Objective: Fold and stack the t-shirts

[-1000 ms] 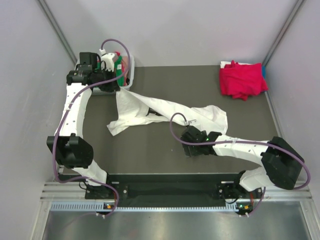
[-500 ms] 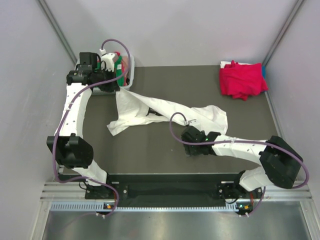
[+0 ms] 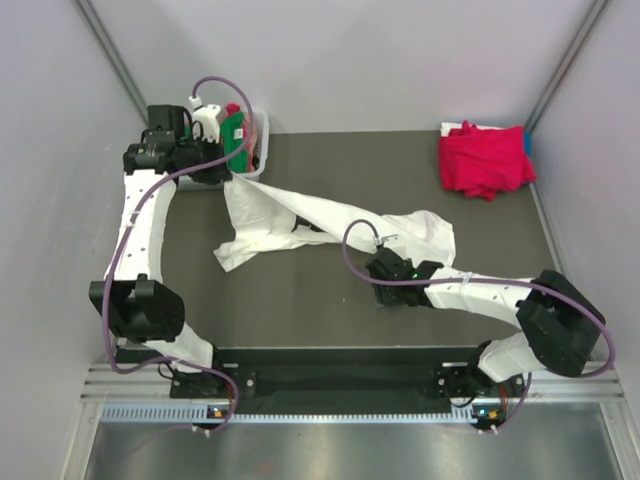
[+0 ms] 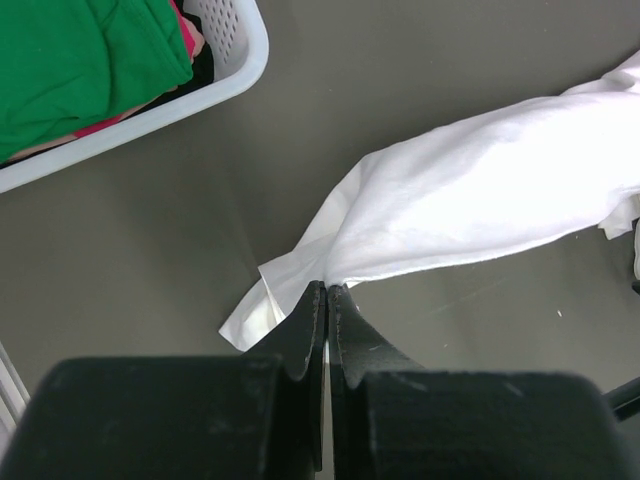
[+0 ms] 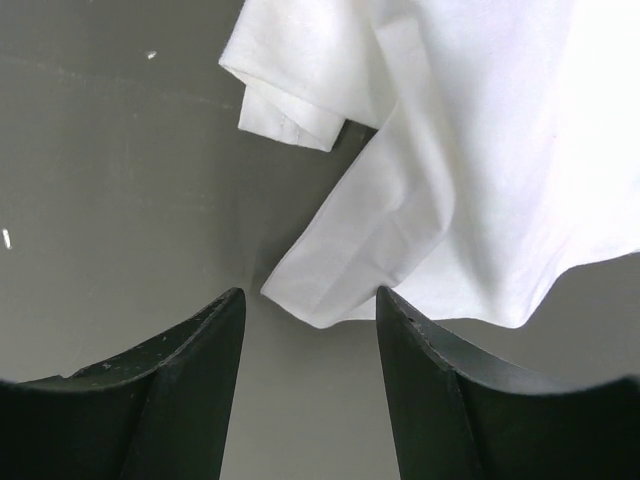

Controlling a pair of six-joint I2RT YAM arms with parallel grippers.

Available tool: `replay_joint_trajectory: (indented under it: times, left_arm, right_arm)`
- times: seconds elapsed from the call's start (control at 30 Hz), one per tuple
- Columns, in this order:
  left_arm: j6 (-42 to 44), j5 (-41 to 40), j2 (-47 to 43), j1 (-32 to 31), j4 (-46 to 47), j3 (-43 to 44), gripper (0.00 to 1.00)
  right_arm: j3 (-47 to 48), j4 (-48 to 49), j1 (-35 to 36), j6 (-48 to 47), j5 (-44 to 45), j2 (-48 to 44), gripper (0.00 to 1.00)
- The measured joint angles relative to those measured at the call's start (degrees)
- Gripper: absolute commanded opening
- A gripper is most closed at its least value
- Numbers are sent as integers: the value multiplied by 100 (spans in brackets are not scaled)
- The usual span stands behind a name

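A white t-shirt [image 3: 330, 222] lies stretched and twisted across the dark table. My left gripper [image 3: 228, 175] is shut on its far left end beside the basket; the left wrist view shows the black jaws [image 4: 328, 290] pinching a bunched corner of the white t-shirt [image 4: 470, 190]. My right gripper [image 3: 384, 258] is open at the shirt's near right edge. In the right wrist view a folded hem corner of the white t-shirt [image 5: 325, 285] lies on the table just between the tips of my right gripper [image 5: 310, 298]. Crimson t-shirts [image 3: 485, 160] are piled at the far right corner.
A white slatted basket [image 3: 252, 150] stands at the far left, holding a green t-shirt [image 3: 236, 130] and pinkish-red cloth; it shows close by in the left wrist view as basket [image 4: 240, 60] and green t-shirt [image 4: 80, 60]. Grey walls close in both sides.
My left arm has shifted only slightly to the left with the shirt's end in it. The right gripper has edged toward the shirt's hem.
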Motion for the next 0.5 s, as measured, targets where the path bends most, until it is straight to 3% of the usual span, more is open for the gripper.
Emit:
replay_joint_trajectory:
  times: [0.13, 0.23, 0.47, 0.5]
  left_arm:
    - [7, 2, -26, 37, -2, -2, 0]
    - [22, 4, -26, 55, -2, -2, 0]
    - [24, 24, -26, 72, -4, 0, 0]
    - [24, 24, -26, 74, -2, 0, 0]
  right_arm:
    - [-2, 4, -9, -2, 13, 0, 54]
    - [-52, 55, -9, 2, 17, 2, 45]
    - [-188, 225, -15, 118, -9, 22, 0]
    - [-195, 234, -22, 144, 4, 22, 0]
